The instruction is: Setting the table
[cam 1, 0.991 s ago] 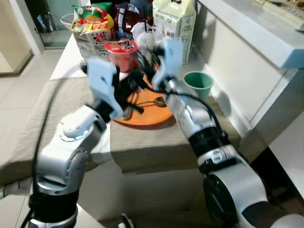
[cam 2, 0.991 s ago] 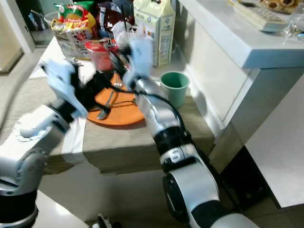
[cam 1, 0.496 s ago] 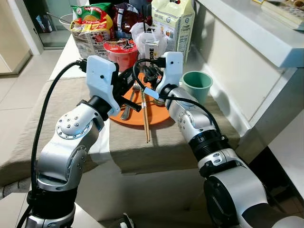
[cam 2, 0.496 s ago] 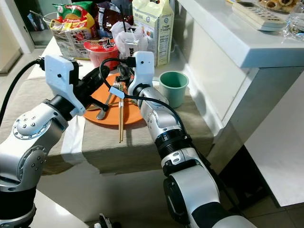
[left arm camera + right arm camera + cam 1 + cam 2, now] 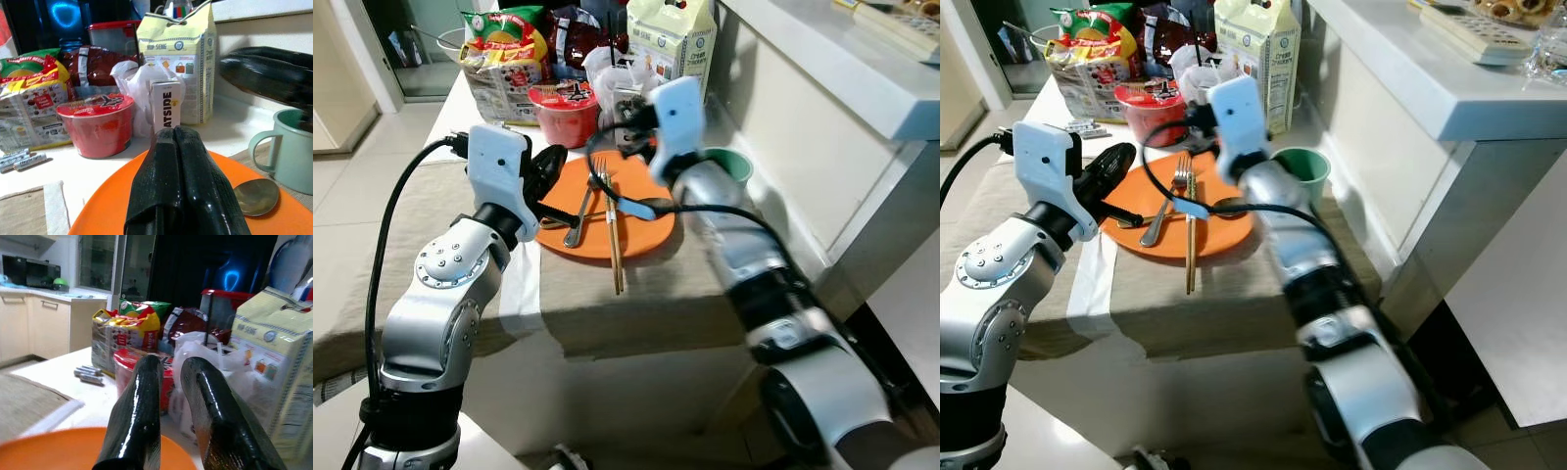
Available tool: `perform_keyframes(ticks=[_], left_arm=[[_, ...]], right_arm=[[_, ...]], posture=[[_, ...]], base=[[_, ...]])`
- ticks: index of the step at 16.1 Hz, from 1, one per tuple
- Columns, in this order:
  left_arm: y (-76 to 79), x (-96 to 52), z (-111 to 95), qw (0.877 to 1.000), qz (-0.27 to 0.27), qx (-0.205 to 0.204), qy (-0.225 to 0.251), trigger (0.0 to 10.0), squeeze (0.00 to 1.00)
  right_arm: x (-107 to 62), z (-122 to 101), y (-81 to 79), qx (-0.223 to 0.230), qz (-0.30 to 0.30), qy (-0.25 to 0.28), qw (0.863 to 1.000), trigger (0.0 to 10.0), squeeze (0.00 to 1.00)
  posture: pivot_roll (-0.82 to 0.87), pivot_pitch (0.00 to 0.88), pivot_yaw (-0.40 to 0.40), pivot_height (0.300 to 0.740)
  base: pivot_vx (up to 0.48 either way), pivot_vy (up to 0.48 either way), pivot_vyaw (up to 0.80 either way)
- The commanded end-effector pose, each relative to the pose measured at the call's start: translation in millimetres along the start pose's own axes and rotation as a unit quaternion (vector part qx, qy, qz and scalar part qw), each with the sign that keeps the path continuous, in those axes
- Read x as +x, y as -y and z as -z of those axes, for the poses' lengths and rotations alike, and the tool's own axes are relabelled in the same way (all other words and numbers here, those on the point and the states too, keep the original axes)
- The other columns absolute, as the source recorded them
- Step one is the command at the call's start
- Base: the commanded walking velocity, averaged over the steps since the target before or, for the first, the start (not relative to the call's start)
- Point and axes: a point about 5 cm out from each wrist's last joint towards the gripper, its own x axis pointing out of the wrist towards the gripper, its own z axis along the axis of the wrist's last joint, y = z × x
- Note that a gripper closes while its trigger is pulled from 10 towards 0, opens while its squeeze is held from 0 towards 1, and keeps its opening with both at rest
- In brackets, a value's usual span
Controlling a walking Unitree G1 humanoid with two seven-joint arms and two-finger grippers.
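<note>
Head views: orange plate [image 5: 636,230] sits on the bench [image 5: 636,304] on a beige runner, carrying a fork [image 5: 582,211], a pair of chopsticks [image 5: 614,245] and a spoon [image 5: 651,206]; chopstick tips overhang the plate's near rim onto the runner. Left end effector [image 5: 543,181] hovers at the plate's left edge, fingers pressed together, nothing in them, just beside the fork and not touching it. Right end effector [image 5: 1197,119] sits above the plate's far rim, motion-blurred; chopsticks lie below and nearer the robot, apart from it. Green mug [image 5: 1304,171] is right of the plate, partly behind the right arm. Red noodle cup [image 5: 566,110], snack bags [image 5: 504,54] and a cream crackers package stand behind the plate. Left wrist view: left end effector's fingers [image 5: 183,191] are clenched together and empty over the orange plate [image 5: 98,220]; spoon [image 5: 255,197] on the plate just beside them, mug [image 5: 291,147] past it, noodle cup [image 5: 98,125] and crackers package beyond. Right wrist view: right end effector's fingers [image 5: 137,416] are parted with a narrow gap, released, nothing between them; plate rim [image 5: 49,450] below, noodle cup [image 5: 124,367] and snack bag [image 5: 124,335] ahead, batteries [image 5: 88,374] on the bench.
</note>
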Motion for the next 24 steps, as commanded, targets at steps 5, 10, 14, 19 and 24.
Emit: perform_keyframes(ticks=[5,10,14,19,24], left_arm=[[-21.2,-5.4,18,0.998,-0.056,-0.010,-0.035,10.0,0.00],[-22.3,-9.1,26,0.996,-0.071,-0.019,-0.046,10.0,0.53],[-18.8,-10.6,30,0.996,-0.066,-0.030,-0.052,10.0,0.53],[-16.0,-10.5,29,0.996,-0.060,-0.038,-0.049,10.0,1.00],[-15.7,-14.3,31,0.996,-0.061,-0.036,-0.056,10.0,1.00]], right_arm=[[-45.9,21,27.7,-0.032,-0.038,-0.035,0.998,10.0,0.00],[-88.7,38,25.0,-0.030,-0.012,-0.051,0.998,10.0,1.00],[-102.8,50,9.2,-0.018,-0.037,-0.071,0.997,10.0,1.00],[-103.6,49,10.0,-0.019,-0.024,-0.074,0.997,10.0,1.00],[-100.2,52,2.7,-0.020,-0.035,-0.076,0.996,10.0,1.00]], posture=[[-0.03,0.000,0.021,0.740],[-0.05,0.001,0.034,0.740],[-0.05,0.007,0.032,0.740],[-0.05,0.013,0.029,0.740],[-0.03,0.018,0.028,0.740]], base=[[0.000,0.000,0.00],[0.000,0.000,0.00],[0.000,0.000,0.00],[0.000,0.000,0.00],[0.000,0.000,0.00]])
